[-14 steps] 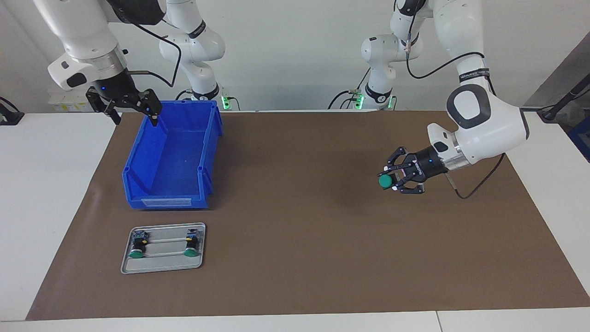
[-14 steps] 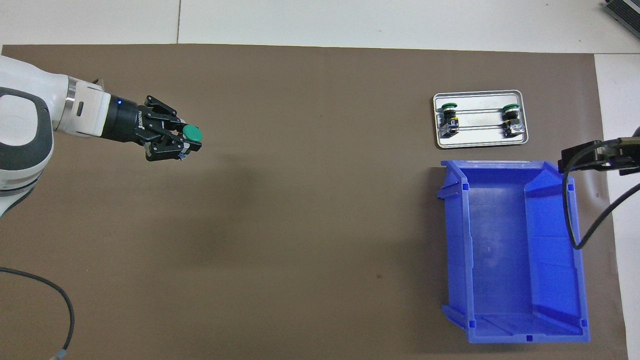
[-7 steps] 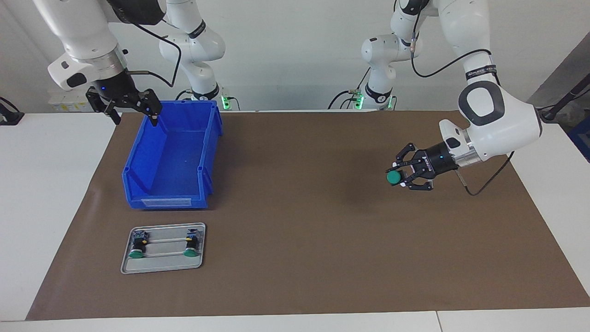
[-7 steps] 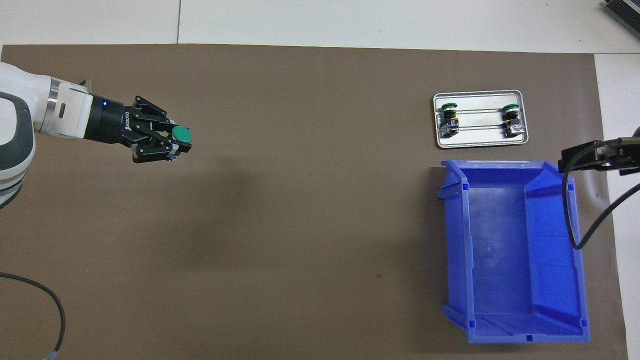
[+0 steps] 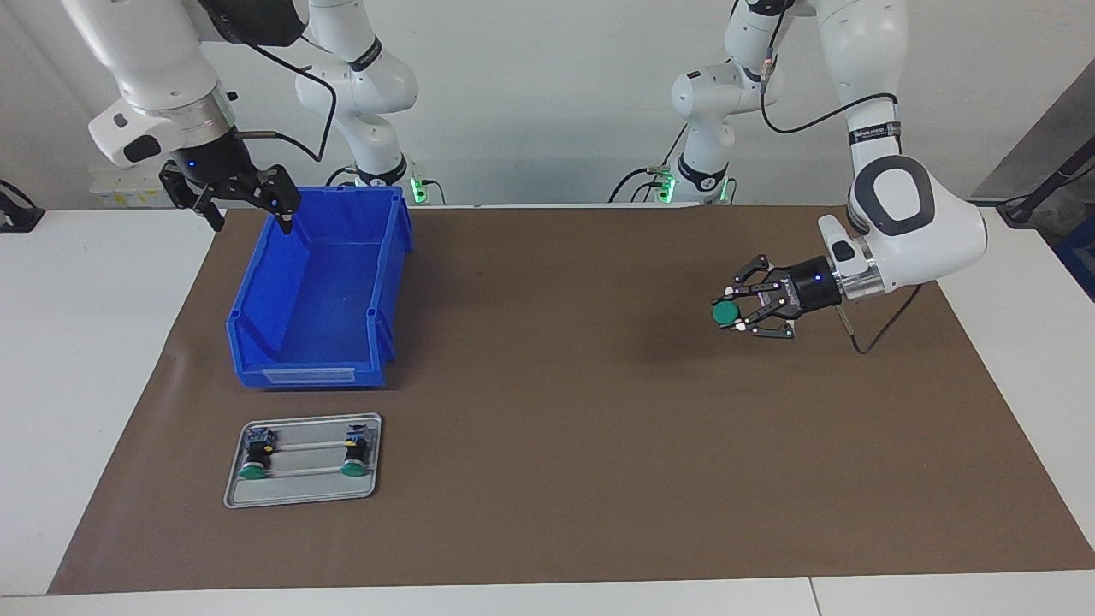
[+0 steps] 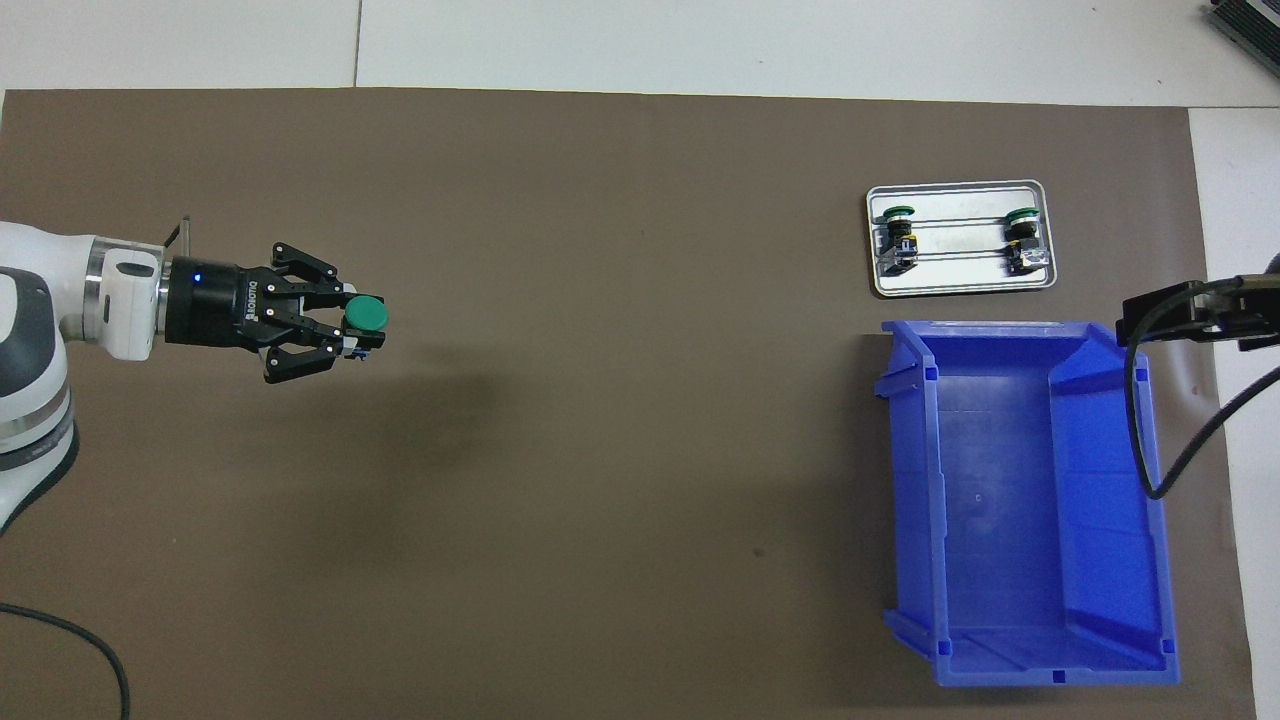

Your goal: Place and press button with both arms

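Holding the button [image 5: 728, 314] clenched in left gripper [image 5: 742, 315] above mat [image 5: 547, 479], unplaced, unpressed; right gripper [image 5: 248, 198] waiting splayed open over blue bin [image 5: 321, 291]

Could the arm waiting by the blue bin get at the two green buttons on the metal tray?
Probably yes: the right gripper hangs over the bin's corner, and the tray lies open, nothing covering its buttons.

On your bench [image 5: 77, 359], a brown mat [image 5: 556, 479] carries a blue bin [image 5: 321, 291] and metal tray [image 5: 301, 494].
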`<action>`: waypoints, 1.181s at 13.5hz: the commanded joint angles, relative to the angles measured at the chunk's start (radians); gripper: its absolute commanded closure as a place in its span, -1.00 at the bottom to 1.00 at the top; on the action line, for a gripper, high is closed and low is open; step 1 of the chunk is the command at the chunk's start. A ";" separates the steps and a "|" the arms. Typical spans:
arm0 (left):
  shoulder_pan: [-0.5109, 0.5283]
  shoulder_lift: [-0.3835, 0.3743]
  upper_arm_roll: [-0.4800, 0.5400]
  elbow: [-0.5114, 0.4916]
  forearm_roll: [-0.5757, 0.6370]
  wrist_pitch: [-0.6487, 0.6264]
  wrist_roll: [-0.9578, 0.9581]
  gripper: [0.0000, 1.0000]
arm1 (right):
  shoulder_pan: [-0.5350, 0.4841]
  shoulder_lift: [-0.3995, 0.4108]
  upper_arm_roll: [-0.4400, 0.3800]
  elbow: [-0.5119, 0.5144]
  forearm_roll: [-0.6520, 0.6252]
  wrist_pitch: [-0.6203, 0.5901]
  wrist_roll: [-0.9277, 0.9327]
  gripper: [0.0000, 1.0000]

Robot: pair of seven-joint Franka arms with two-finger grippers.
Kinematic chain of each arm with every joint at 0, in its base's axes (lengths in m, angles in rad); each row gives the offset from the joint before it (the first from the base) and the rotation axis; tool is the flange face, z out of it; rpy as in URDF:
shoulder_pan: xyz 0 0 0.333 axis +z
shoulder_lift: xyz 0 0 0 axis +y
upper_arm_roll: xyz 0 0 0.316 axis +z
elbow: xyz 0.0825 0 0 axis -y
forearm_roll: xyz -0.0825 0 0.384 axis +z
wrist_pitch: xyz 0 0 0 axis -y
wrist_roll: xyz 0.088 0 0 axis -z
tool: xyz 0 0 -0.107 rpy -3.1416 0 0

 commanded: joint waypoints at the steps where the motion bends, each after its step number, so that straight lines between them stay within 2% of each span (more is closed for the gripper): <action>1: 0.016 -0.094 -0.005 -0.171 -0.111 0.050 0.123 1.00 | -0.010 -0.012 0.010 -0.009 0.007 -0.007 -0.016 -1.00; 3: 0.031 -0.077 -0.003 -0.257 -0.213 0.055 0.283 1.00 | -0.010 -0.012 0.010 -0.009 0.007 -0.007 -0.016 -1.00; 5: 0.036 -0.019 -0.003 -0.279 -0.284 0.057 0.393 1.00 | -0.010 -0.012 0.010 -0.009 0.007 -0.007 -0.017 -1.00; 7: 0.028 0.000 -0.005 -0.288 -0.322 0.064 0.412 1.00 | -0.010 -0.012 0.010 -0.009 0.007 -0.007 -0.017 -1.00; 11: -0.022 0.029 -0.008 -0.319 -0.502 0.066 0.484 1.00 | -0.010 -0.012 0.010 -0.009 0.007 -0.007 -0.017 -1.00; 16: -0.065 0.050 -0.008 -0.331 -0.557 0.122 0.536 1.00 | -0.010 -0.012 0.010 -0.009 0.007 -0.007 -0.017 -1.00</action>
